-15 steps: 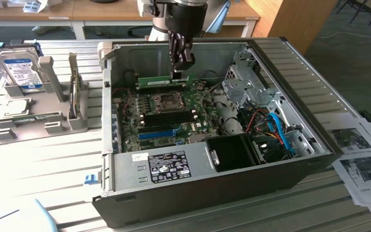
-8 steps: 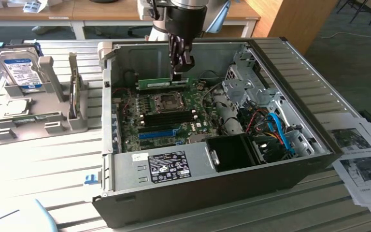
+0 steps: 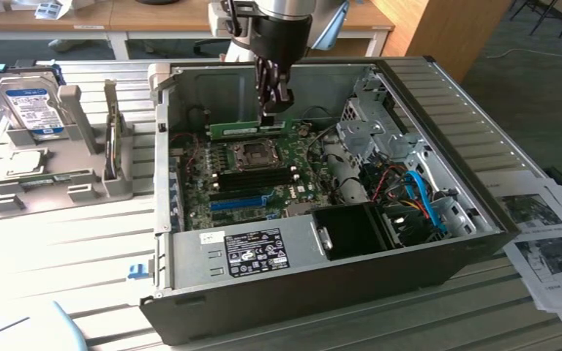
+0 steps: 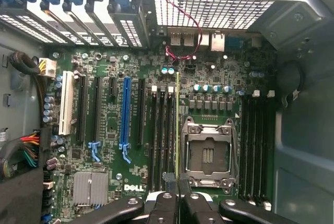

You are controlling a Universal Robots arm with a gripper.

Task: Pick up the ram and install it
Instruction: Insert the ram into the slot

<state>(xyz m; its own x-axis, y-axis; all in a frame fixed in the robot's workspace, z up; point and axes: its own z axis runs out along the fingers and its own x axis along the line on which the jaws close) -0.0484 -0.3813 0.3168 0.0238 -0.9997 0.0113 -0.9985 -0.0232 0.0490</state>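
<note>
Ram (image 3: 252, 129): a thin green stick. It hangs level inside the open case (image 3: 476, 146), above the motherboard (image 3: 252, 183).
Place: in the wrist view the ram (image 4: 177, 125) is seen edge-on as one narrow line. It runs along the black slots (image 4: 162, 130), between them and the CPU socket (image 4: 207, 153). It does not look seated, but I cannot tell if its lower edge touches a slot.
Pincer: the gripper (image 3: 274, 110) is closed on the ram. Its two fingers pinch the upper edge near the end toward the exterior view's right, not at the middle.
Weight: light, I judge; the fingers carry it with no sag.
Stiffness: a stiff board, but thin. A push that is off the line of the slot could probably bend or twist it.
Fragility: the chips on the face and the contact edge below look delicate.
Slip: the faces are smooth and narrow, so under pressure the stick may turn between the fingers. The free end is the most likely to tip.
Where to hold: the upper long edge and the flat faces, away from the contact edge. A hold nearer the middle would be steadier, I think.
Around: a blue slot (image 4: 125, 114) lies well apart from the ram. A hard drive (image 3: 29, 106) stands in a rack at the exterior view's left, and papers (image 3: 549, 241) lie at its right.
Stage: the picking up is done; the ram is not yet installed.
</note>
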